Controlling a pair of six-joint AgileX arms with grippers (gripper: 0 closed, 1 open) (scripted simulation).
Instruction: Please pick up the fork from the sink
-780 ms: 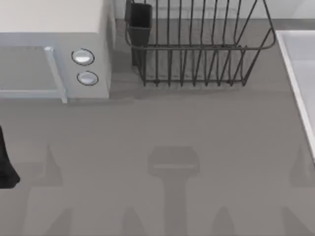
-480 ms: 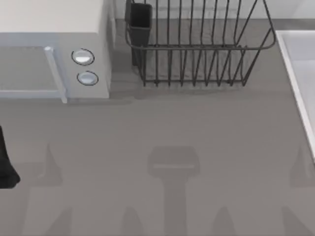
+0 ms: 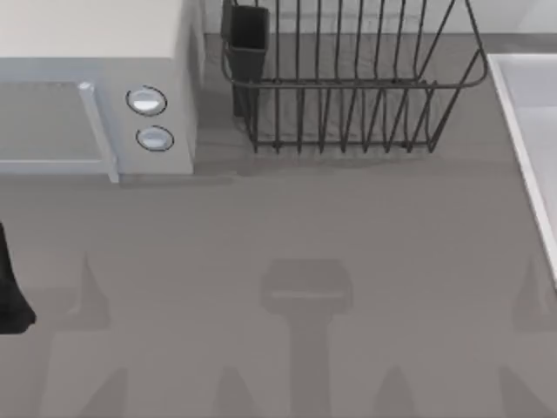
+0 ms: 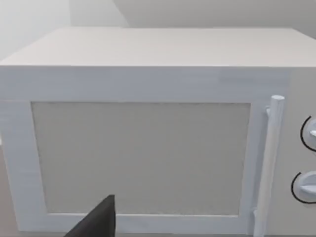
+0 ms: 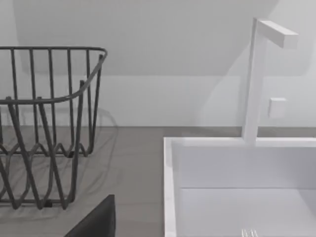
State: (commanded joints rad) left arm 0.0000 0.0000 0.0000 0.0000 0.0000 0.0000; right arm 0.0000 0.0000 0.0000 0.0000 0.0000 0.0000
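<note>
Left arm: dark, at the left edge of the flat grey table, in front of the white box-shaped oven with two round knobs.

Left gripper: one dark tip in the left wrist view, low and close before the oven, facing its pale door panel. The upright bar handle and the knobs lie off to one side of the tip. Open or closed: cannot tell.

Right gripper: one dark tip in the right wrist view, above bare table. The dark wire dish rack is beyond it to one side. The large pale grey-white rectangular sink with a raised rim is beyond it to the other side. The tip touches neither. Open or closed: cannot tell.

Slim shiny silver metal fork: lies on the sink floor, inside the basin, past the near rim from the right gripper's tip and well apart from it. Just its tine ends show, so which way the handle runs cannot be told.

A white angular tap rises from the sink's far rim, beyond the fork.

Top view: the sink is at the table's right edge. The rack stands at the back between oven and sink, with a dark cup on its left end.
</note>
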